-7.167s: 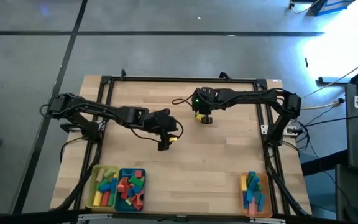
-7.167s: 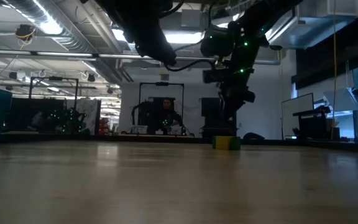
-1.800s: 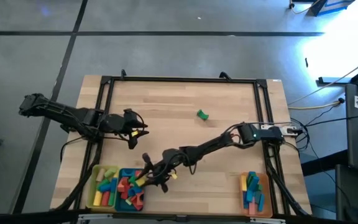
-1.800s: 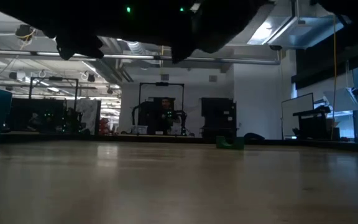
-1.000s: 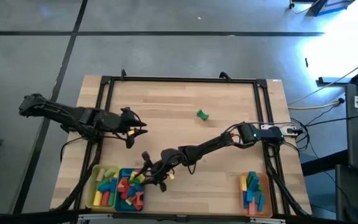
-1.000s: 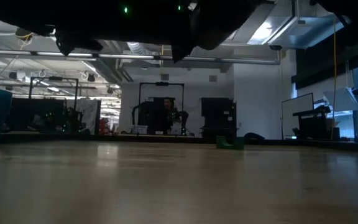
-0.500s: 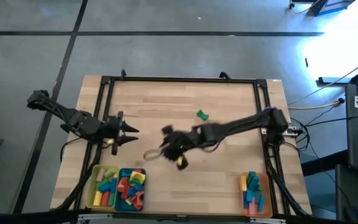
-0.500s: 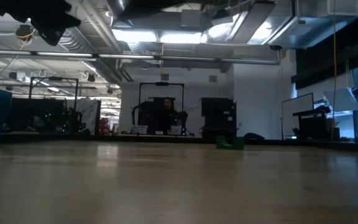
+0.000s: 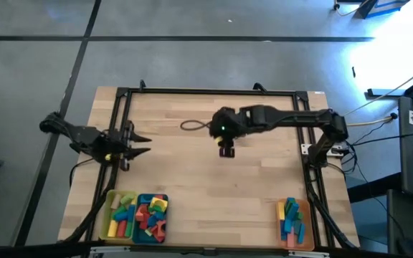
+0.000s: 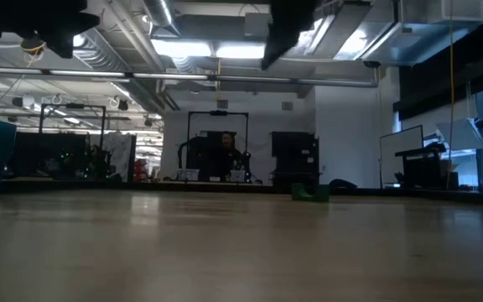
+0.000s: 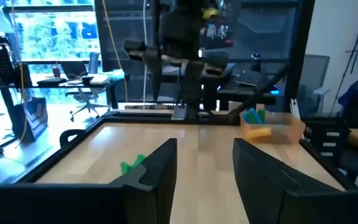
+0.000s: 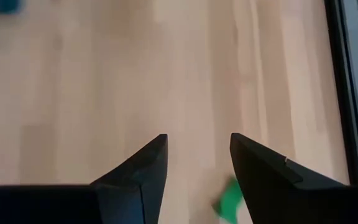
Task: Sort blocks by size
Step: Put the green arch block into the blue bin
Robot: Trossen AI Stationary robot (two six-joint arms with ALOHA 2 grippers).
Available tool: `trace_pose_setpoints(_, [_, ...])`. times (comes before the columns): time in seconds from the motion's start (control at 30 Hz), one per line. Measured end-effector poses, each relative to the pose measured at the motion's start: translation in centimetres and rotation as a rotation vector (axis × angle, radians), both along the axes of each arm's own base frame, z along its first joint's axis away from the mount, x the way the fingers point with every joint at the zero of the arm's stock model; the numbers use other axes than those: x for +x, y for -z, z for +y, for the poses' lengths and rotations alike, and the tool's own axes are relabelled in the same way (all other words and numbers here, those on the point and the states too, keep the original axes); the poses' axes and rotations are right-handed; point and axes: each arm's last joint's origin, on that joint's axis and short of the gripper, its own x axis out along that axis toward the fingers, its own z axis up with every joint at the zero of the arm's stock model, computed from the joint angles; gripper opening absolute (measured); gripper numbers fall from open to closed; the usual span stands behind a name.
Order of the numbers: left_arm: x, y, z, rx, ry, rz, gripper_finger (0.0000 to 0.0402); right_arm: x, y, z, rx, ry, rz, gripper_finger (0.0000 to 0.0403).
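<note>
- The right gripper hangs over the middle of the table, jaws spread with nothing between them; the green block, the last one loose, lies on the bare wood just beside the fingers in the right wrist view, and in the high view the arm hides it
- To do this pick-up well, I judge the gripper should centre over the block, turn so the fingers straddle its narrower sides, come straight down until the tips nearly reach the wood, then close; the block looks tilted, so a skewed approach could push it aside
- The left gripper waits at the table's left edge, jaws apart and empty
- The sorted blocks fill the yellow tray and teal tray at the near left, and the orange tray at the near right
- Against half a second earlier: the right gripper has swung from mid-table up toward the far side, over where the green block lay; the yellow piece seen near its tip then still shows; the left arm has drawn back a little more toward its edge; the trays look unchanged
</note>
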Motion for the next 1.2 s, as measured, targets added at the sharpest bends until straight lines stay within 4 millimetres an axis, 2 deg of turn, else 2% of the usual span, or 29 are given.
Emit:
trace_pose_setpoints(0.13, [-1.4,0.3,0.7,-0.009,-0.006,-0.009,0.0134,-0.4,0.9,-2.5,0.014,0.084,0.081,0.0177])
trace_pose_setpoints(0.23, [-1.5,0.5,0.8,-0.011,-0.016,0.009,0.0134,-0.6,1.8,-4.0,0.020,0.125,0.155,0.0177])
trace_pose_setpoints(0.47, [-1.2,1.4,0.7,0.002,-0.035,0.036,0.0134,-0.7,2.6,-5.7,0.028,0.171,0.202,0.0177])
trace_pose_setpoints(0.63, [-0.2,3.7,0.3,0.012,-0.054,0.012,0.0134,-0.3,3.0,-6.3,0.007,0.203,0.194,0.0177])
trace_pose_setpoints(0.8, [0.7,6.2,0.1,-0.002,-0.081,-0.024,0.0134,0.6,4.3,-7.2,0.048,0.378,0.176,0.0177])
trace_pose_setpoints(1.03, [0.8,6.2,0.8,-0.012,-0.170,-0.026,0.0134,0.7,6.6,-9.5,0.085,0.500,0.264,0.0177])
trace_pose_setpoints(1.2, [0.9,6.2,1.3,-0.115,-0.234,-0.045,0.0134,0.3,6.8,-10.8,0.132,0.521,0.268,0.0177])
